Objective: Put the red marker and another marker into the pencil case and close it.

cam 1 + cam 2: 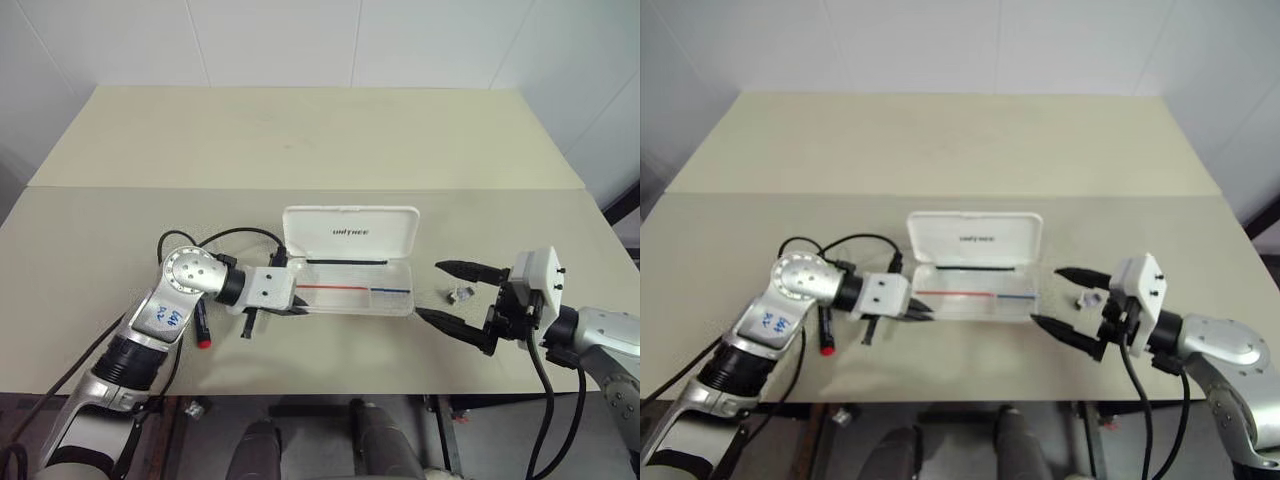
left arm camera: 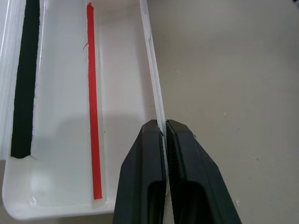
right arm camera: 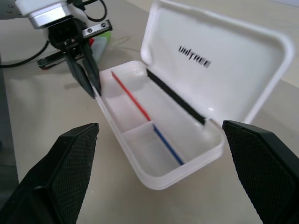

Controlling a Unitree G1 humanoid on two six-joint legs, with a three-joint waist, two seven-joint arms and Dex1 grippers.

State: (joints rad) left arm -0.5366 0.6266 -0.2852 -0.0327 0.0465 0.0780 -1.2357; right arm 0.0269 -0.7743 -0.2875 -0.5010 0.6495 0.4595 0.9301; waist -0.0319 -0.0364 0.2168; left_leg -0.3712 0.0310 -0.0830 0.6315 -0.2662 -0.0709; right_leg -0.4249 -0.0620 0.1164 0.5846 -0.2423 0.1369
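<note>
The white pencil case (image 1: 352,296) lies open mid-table, lid (image 1: 350,232) upright, with red and blue stripes in its tray. My left gripper (image 1: 300,304) is shut on the tray's thin front wall near its left corner; the left wrist view has that wall (image 2: 154,88) pinched between the black fingers (image 2: 145,177). The red marker (image 1: 203,328) lies on the table under my left forearm, red cap toward the front edge. A light-green sliver of another marker (image 3: 107,32) peeks out behind the left hand. Right of the case, my right gripper (image 1: 428,289) stands open, holding nothing.
A small clear-grey object (image 1: 460,294) lies on the table between the right gripper's fingers. A black cable (image 1: 232,233) loops from the left wrist beside the case. The table's front edge (image 1: 350,392) runs close below both hands.
</note>
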